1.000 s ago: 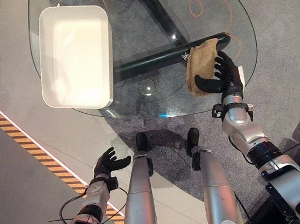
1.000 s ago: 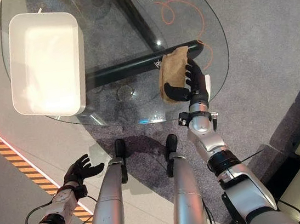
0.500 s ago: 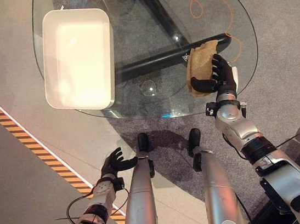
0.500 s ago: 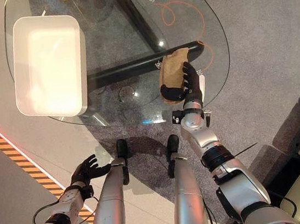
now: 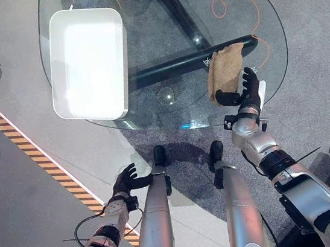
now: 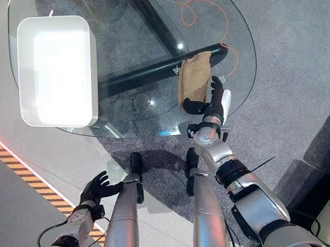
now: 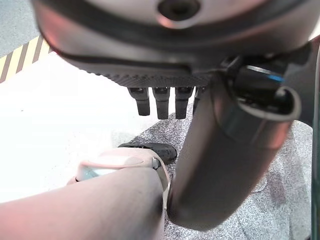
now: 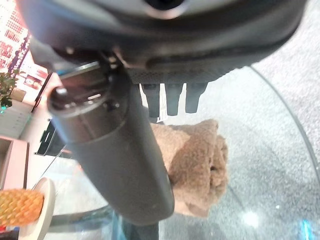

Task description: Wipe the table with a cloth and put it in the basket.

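The crumpled tan terry cloth (image 5: 225, 70) lies at the round glass table's (image 5: 161, 51) four o'clock edge. The right hand (image 5: 246, 85) rests open-fingered just behind it; close the fingers to grasp the cloth, bound for the white rectangular basket (image 5: 89, 61) at nine o'clock. The left hand (image 5: 127, 180) hangs relaxed and open, low.

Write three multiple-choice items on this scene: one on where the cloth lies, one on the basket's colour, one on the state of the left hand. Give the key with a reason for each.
1. Where is the cloth?
A. In the basket
B. On the glass table, near its right edge
C. On the floor

2. What colour is the basket?
A. White
B. Red
C. Black

3. What is the left hand doing?
A. Gripping the cloth
B. Resting in the basket
C. Hanging open below the table, holding nothing

Key: 1 B, the cloth lies on the glass just beyond the right hand. 2 A, its walls and floor are white. 3 C, its fingers are spread beside the legs, off the table.
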Robot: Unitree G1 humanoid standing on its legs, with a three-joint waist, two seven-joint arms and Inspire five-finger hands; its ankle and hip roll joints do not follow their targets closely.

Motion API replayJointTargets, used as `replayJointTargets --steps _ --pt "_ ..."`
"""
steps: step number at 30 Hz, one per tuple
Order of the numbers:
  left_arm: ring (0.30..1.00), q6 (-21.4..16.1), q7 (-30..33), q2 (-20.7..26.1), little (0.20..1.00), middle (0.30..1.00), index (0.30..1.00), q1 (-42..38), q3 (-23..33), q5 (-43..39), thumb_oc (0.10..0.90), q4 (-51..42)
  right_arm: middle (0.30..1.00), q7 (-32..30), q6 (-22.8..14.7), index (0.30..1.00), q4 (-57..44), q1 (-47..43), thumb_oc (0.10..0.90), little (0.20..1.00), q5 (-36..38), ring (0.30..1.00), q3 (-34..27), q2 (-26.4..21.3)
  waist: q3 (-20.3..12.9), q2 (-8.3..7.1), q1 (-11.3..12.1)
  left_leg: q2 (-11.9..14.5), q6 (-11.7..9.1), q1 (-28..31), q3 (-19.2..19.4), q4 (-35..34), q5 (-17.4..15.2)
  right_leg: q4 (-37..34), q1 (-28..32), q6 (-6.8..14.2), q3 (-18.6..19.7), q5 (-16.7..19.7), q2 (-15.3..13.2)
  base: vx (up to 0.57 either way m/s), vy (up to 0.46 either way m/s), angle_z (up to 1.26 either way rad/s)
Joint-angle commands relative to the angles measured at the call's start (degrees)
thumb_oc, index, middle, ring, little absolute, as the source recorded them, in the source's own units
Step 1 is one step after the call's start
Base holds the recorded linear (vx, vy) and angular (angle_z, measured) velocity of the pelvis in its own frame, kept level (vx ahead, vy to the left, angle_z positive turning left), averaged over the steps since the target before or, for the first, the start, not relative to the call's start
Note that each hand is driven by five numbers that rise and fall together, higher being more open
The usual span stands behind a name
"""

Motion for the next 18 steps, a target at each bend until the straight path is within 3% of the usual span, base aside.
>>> replayJointTargets --steps 1,18 --pt "0.900 -1.5 1.2 -2.3 0.900 0.900 0.900 1.7 -0.9 -1.0 0.800 1.3 0.900 -5.0 -2.5 0.900 -1.5 -2.5 0.800 0.900 -4.0 0.900 1.5 -2.7 -1.2 3.65 -0.1 -1.4 4.3 0.5 1.7 -3.6 3.5 -0.6 1.3 0.5 -0.3 2.5 -1.5 0.00 0.000 0.00" --pt "0.900 -1.5 1.0 -3.1 0.900 0.900 0.900 1.6 -1.7 -1.1 0.800 1.5 0.900 -4.3 -0.1 0.900 -0.1 -2.5 0.800 0.900 -3.1 0.900 4.4 -0.7 -1.2 4.33 0.1 -1.8 4.2 0.7 1.9 -3.7 3.7 -0.6 1.3 0.2 -0.3 2.4 -1.8 0.00 0.005 0.01"
